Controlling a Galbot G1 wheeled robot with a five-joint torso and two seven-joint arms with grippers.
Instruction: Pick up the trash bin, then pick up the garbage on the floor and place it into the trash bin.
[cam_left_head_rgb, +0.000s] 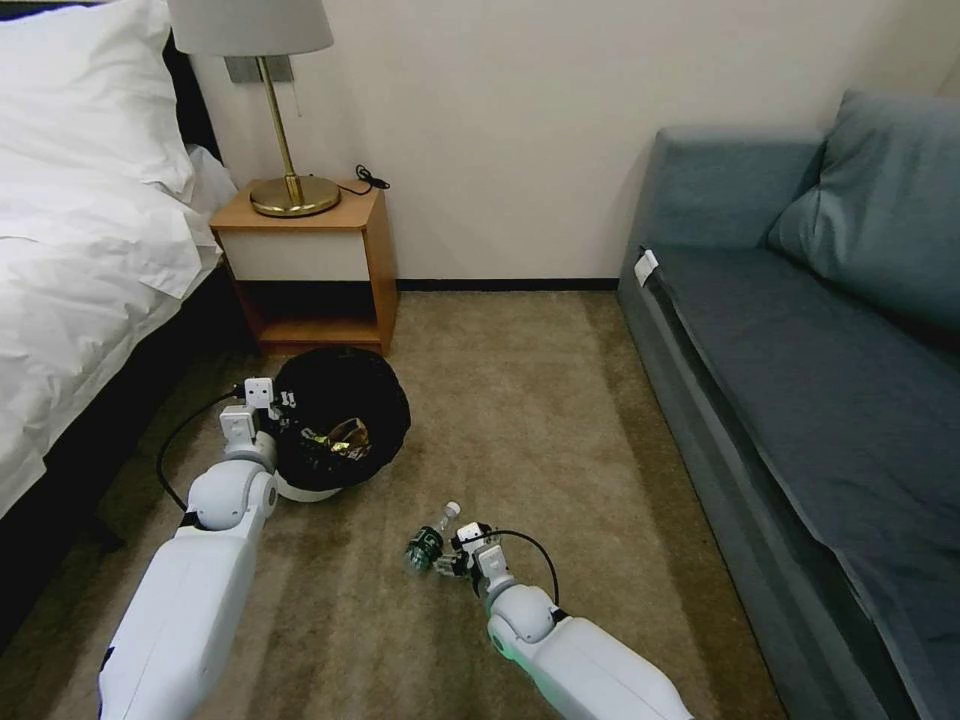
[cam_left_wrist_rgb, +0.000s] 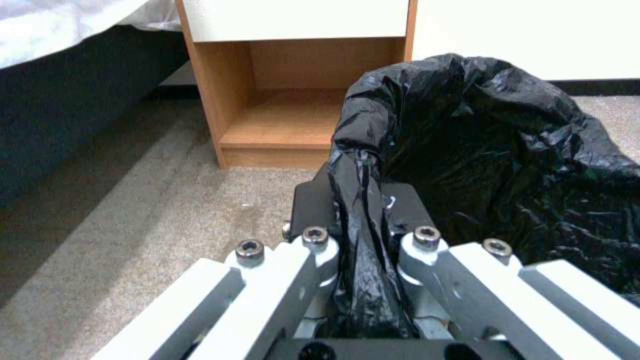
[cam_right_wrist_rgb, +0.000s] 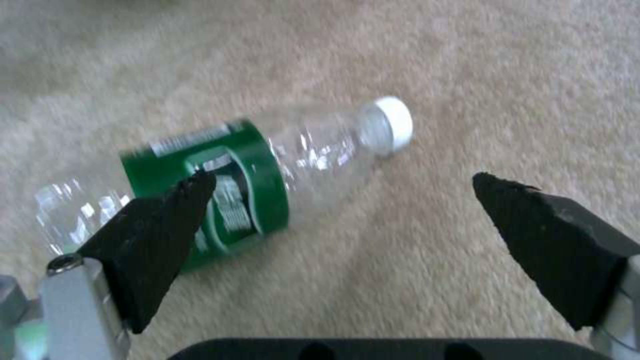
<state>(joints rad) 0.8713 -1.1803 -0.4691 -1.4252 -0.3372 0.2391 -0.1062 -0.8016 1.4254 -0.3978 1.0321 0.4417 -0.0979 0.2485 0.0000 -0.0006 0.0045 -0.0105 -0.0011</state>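
The trash bin (cam_left_head_rgb: 300, 488), white with a glossy black liner (cam_left_wrist_rgb: 493, 145), stands on the carpet in front of the nightstand. A yellow-brown packet (cam_left_head_rgb: 342, 437) lies inside it. My left gripper (cam_left_head_rgb: 262, 398) is at the bin's near-left rim, shut on the rim and bag (cam_left_wrist_rgb: 363, 200). A piece of garbage, a clear bottle (cam_left_head_rgb: 428, 540) with a green label and white cap (cam_right_wrist_rgb: 387, 122), lies on its side on the carpet. My right gripper (cam_left_head_rgb: 452, 562) is low over it and open (cam_right_wrist_rgb: 343, 177). One fingertip (cam_right_wrist_rgb: 180, 210) is by the label, the other stands apart over bare carpet.
The wooden nightstand (cam_left_head_rgb: 310, 260) with a brass lamp (cam_left_head_rgb: 290, 190) stands behind the bin against the wall. A bed (cam_left_head_rgb: 90, 270) runs along the left and a blue-grey sofa (cam_left_head_rgb: 800, 380) along the right. Open carpet (cam_left_head_rgb: 530, 400) lies between them.
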